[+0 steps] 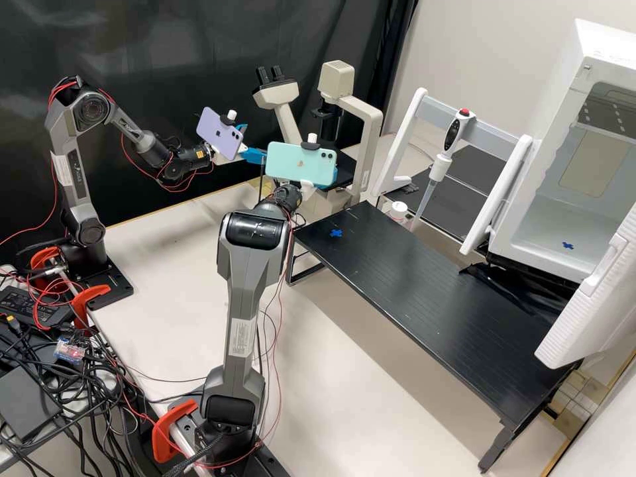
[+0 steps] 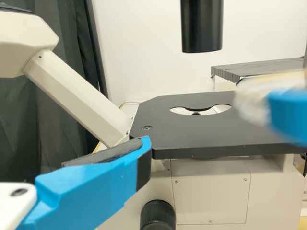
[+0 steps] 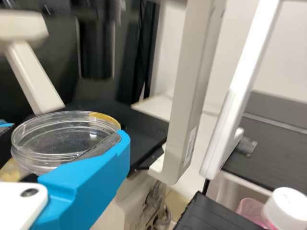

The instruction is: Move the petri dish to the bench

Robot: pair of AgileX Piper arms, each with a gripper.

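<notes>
The right gripper (image 3: 66, 132) pinches the petri dish (image 3: 41, 139) beside the microscope (image 1: 371, 126). The left gripper (image 2: 209, 123), spread, lies farther from the black bench (image 1: 411, 278).

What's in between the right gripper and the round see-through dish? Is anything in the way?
Nothing visible is in the way. In the right wrist view, the right gripper has the petri dish between its fingers, with a dark pad against its side.
</notes>
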